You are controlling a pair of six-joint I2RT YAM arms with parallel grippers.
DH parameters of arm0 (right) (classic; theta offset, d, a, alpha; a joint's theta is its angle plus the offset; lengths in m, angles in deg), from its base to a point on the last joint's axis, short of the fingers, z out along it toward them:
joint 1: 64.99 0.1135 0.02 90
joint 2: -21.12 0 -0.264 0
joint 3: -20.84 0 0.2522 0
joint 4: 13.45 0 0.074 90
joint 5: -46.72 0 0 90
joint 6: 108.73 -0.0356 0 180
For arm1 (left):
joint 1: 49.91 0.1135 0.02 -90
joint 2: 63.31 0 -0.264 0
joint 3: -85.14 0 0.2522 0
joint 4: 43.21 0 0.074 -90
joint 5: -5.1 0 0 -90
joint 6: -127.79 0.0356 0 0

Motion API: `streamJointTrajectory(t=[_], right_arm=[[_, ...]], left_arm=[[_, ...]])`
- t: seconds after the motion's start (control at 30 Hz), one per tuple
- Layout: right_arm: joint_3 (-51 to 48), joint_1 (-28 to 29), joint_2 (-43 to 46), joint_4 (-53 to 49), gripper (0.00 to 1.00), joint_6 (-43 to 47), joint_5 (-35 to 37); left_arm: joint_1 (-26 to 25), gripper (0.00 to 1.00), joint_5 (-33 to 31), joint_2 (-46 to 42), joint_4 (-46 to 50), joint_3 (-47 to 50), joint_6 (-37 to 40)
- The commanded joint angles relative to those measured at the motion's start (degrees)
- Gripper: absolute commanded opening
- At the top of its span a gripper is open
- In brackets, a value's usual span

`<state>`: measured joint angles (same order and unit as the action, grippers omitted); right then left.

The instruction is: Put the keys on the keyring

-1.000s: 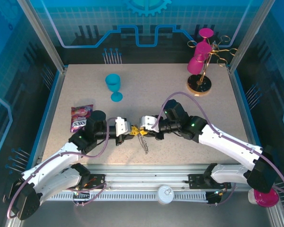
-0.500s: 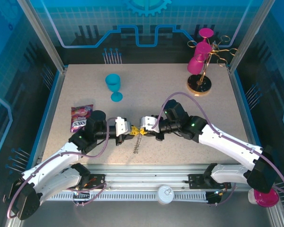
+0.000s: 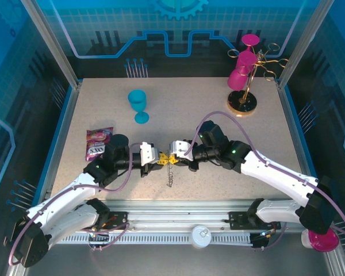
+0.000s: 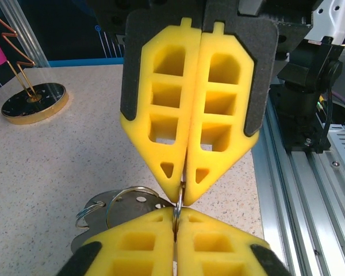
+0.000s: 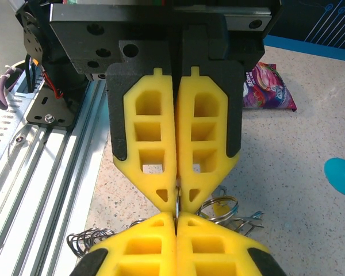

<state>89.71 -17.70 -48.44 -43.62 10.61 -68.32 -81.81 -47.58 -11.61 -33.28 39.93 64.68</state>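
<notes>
Left jaws clamp the keyring (image 4: 177, 202); right jaws clamp it too, tip-to-tip.

The table (image 3: 218, 123) is a speckled beige slab. Reading from its centre, a blue goblet (image 3: 138, 103) stands upright at 11 o'clock. A gold wire stand (image 3: 242, 102) sits on its round black base at 2 o'clock, near the far right corner. A pink snack packet (image 3: 98, 143) lies flat at 9 o'clock. The keyring (image 3: 170, 175) trails its thin chain at 6 o'clock; whether it rests on the surface cannot be told.
</notes>
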Motion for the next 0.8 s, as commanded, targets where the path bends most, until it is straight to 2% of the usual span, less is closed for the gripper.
streamJointTrajectory(t=[0.0, 0.1, 0.13, 0.2, 0.3, 0.37, 0.47, 0.6, 0.77], right_arm=[[1.13, 0.77, -0.46, 1.88, 0.0, -1.04, -3.8], [0.58, 0.78, 0.17, 2.68, 0.0, -1.46, -1.92], [0.07, 0.57, 0.82, 3.41, 0.1, -2.18, -0.8], [-1.35, -0.32, 2.64, 5.41, 0.35, -4.02, 0.75], [-3.69, -2.44, 6.06, 7.44, 0.47, -6.8, 3.65], [-4.4, -3.97, 7.9, 8.03, 0.48, -8.47, 6.41], [-8.1, -4.97, 9.5, 9.0, 0.5, -12.63, 14.28], [-9.49, -5.14, 7.71, 8.57, 0.48, -19.89, 23.26], [-10.34, -4.19, 2.53, 10.11, 0.45, -28.66, 26.88]], left_arm=[[-0.31, 0.0, 1.2, -0.01, -3.01, -1.87, -0.02], [-0.32, 0.0, 0.85, -0.61, -2.84, -1.64, 0.61], [-0.31, 0.0, 0.58, -0.87, -2.84, -1.5, 0.75], [-0.35, 0.0, -0.51, -1.39, -2.55, -1.36, 0.79], [-0.19, 0.0, -3.41, -2.05, -0.47, -1.75, 1.55], [-0.18, 0.0, -5.54, -2.38, 1.45, -2.17, 1.58], [-0.07, 0.0, -8.98, -3.26, 4.42, -2.66, 1.22], [0.86, 0.0, -16.26, -5.5, 8.07, -2.66, -0.87], [3.94, 0.0, -25.09, -9.46, 10.91, -1.98, -4.88]])
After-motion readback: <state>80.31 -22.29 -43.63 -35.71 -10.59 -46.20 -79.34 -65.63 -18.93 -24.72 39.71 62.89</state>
